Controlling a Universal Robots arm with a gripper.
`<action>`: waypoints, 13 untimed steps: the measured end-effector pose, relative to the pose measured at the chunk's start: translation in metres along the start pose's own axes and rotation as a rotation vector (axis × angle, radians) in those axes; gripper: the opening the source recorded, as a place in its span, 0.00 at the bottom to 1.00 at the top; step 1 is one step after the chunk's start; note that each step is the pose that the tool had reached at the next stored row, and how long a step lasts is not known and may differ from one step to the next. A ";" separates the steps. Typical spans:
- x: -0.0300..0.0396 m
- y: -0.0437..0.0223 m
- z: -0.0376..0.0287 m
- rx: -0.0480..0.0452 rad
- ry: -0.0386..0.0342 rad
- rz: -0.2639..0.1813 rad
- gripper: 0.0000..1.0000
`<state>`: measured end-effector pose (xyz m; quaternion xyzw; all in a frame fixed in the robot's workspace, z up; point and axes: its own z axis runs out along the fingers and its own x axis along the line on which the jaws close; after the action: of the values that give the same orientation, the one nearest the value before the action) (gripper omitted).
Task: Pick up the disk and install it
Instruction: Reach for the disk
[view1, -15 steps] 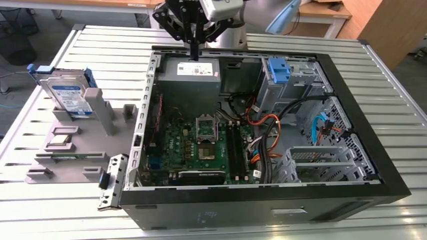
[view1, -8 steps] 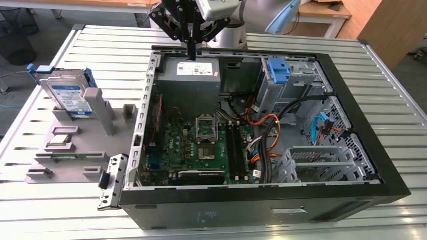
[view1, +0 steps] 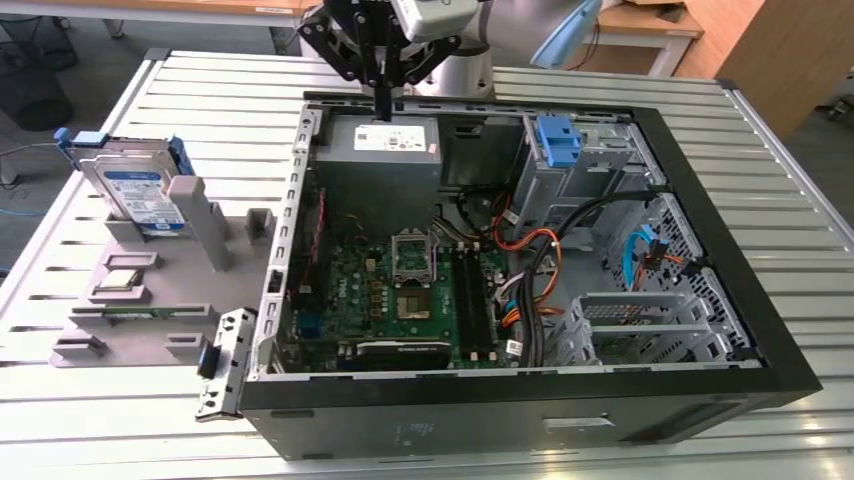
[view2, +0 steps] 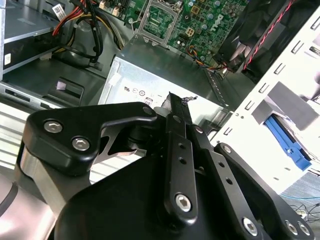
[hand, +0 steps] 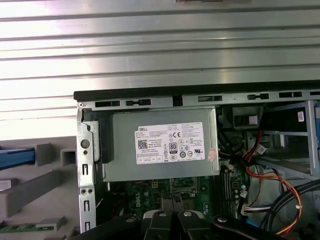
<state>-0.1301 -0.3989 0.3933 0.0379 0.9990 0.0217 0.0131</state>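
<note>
The disk (view1: 140, 192), a silver drive with a white-and-blue label in a blue carrier, stands on edge in a grey stand (view1: 147, 290) at the exterior view's left, outside the computer case (view1: 534, 400). My gripper (view1: 383, 108) hangs over the grey power supply (view1: 380, 140) at the case's far wall, well apart from the disk. Its black fingers (view2: 175, 107) are pressed together with nothing between them. In the first wrist view, a blue strip of the carrier (hand: 15, 157) is visible beside the case, and the gripper (hand: 172, 220) is above the motherboard edge.
The open case holds a green motherboard (view1: 400, 290), bundled cables (view1: 534, 250) and a grey metal drive cage (view1: 594, 165) topped by a blue bracket (view1: 558, 138). A loose metal bracket (view1: 224, 365) lies by the case's side. The slatted metal table (view1: 120, 430) surrounds everything.
</note>
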 end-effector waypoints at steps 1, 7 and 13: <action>0.0004 0.0000 0.0000 0.0001 0.0000 0.000 0.10; 0.0065 -0.0005 -0.0002 0.0001 0.0001 0.000 0.10; 0.0144 -0.0011 -0.0004 0.0000 0.0000 0.000 0.10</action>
<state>-0.1445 -0.3989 0.3932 0.0379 0.9990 0.0217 0.0131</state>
